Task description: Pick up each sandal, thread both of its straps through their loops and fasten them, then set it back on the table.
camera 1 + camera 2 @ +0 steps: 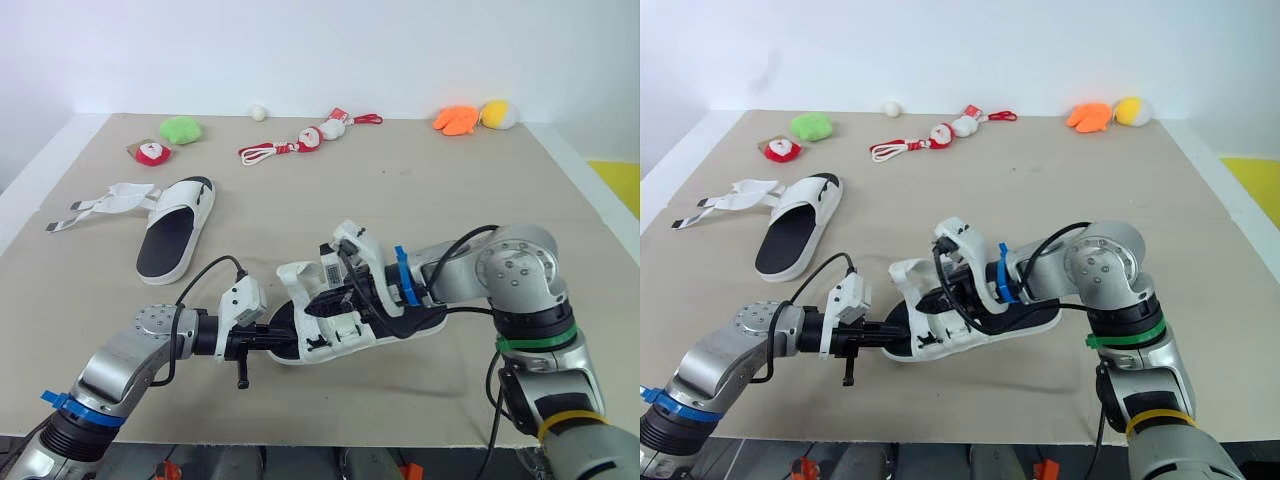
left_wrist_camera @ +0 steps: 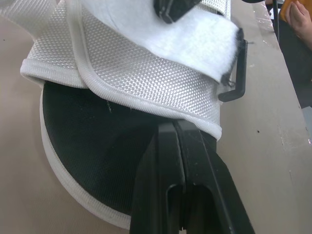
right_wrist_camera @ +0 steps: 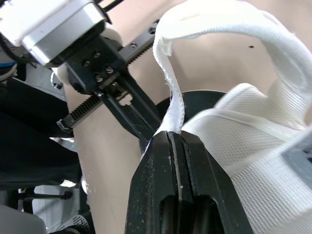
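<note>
A white sandal with a black footbed (image 1: 395,325) lies at the front middle of the table (image 1: 330,200). My left gripper (image 1: 288,339) reaches into its toe end, shut on the piped edge of the woven upper (image 2: 146,73), with the tips (image 2: 178,126) over the footbed. From the other side my right gripper (image 1: 325,305) is shut on a white strap (image 3: 170,92), which rises from between its fingers (image 3: 161,161) and arches over. A black loop (image 2: 235,73) hangs at the upper's side. The second sandal (image 1: 175,235) rests at the far left, its straps (image 1: 110,200) lying loose.
Along the back edge lie a green plush (image 1: 180,129), a red and white toy (image 1: 150,152), red-corded toys (image 1: 300,143), a white ball (image 1: 259,112), an orange plush (image 1: 455,120) and a yellow one (image 1: 497,114). The table's front edge runs just below my arms.
</note>
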### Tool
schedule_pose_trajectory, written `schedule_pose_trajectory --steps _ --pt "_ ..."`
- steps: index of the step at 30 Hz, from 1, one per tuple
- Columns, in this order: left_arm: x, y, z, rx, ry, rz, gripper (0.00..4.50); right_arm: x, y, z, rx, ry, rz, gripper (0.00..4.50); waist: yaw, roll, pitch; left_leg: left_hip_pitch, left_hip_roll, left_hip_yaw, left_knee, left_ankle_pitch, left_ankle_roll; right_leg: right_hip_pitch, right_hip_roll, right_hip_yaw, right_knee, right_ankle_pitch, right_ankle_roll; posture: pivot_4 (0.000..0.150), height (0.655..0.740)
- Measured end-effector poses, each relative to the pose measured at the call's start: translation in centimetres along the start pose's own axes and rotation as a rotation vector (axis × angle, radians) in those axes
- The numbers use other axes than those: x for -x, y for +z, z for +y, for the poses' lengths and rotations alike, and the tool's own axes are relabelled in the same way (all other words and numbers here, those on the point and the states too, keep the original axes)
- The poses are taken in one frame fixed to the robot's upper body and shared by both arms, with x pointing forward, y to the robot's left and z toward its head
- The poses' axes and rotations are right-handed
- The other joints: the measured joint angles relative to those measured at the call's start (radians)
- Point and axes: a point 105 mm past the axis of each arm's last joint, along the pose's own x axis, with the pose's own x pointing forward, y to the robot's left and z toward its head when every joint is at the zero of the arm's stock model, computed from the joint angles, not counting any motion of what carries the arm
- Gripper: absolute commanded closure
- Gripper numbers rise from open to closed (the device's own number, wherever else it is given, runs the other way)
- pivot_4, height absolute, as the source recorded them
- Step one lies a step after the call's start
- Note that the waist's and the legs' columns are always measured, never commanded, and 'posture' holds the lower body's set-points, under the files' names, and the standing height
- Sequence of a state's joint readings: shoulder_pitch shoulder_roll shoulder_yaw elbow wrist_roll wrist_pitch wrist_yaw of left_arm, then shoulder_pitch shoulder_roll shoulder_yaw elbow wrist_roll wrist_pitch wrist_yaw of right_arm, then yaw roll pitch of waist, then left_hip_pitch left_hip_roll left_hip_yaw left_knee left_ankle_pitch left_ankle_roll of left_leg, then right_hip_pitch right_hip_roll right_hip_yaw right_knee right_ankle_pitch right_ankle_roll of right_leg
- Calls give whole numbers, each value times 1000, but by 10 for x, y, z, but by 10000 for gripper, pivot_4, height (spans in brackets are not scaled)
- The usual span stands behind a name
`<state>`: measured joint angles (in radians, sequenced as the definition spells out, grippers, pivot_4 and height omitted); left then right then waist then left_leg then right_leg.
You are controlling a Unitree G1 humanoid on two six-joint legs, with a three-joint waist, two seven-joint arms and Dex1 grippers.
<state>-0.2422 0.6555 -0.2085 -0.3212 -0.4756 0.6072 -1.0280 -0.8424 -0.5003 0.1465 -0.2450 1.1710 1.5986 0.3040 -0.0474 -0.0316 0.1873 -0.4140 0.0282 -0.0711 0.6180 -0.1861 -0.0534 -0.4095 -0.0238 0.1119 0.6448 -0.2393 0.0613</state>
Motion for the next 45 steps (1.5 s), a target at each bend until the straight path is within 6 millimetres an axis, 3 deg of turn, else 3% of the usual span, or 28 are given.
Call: schedule_pose_trajectory --steps 10,19,33,38,44,45 --pt "0 0 0 -2 -2 -1 45000 2 -13 -2 85 -60 29 44192 1 0 0 0 0 0 0 0 0 0 0 0 0 0 0 1500 7400" --pt "0 0 0 -5 -1 -1 45000 5 -12 2 196 -48 23 44192 1 0 0 0 0 0 0 0 0 0 0 0 -1 0 0 1500 7400" --pt "-2 0 -2 -9 -8 -2 45000 14 -21 11 169 22 75 44192 2 0 0 -1 0 0 0 -1 -1 0 -1 0 -1 -2 1 1500 7400" --pt "-2 0 -3 -6 -9 -6 45000 9 -38 18 178 68 139 44192 3 0 0 -1 -1 0 0 -1 -2 0 -1 0 -1 -2 1 1500 7400" --pt "-3 -1 -3 -5 -8 -6 45000 8 -37 18 199 75 130 44192 2 0 0 -1 -1 0 0 -1 -2 0 -1 -1 -1 -2 2 1500 7400" --pt "-3 -1 -3 -5 -8 -6 45000 9 -37 18 198 79 131 41464 2 0 0 -1 -1 0 0 -1 -2 0 -1 -1 -1 -2 2 1500 7400"
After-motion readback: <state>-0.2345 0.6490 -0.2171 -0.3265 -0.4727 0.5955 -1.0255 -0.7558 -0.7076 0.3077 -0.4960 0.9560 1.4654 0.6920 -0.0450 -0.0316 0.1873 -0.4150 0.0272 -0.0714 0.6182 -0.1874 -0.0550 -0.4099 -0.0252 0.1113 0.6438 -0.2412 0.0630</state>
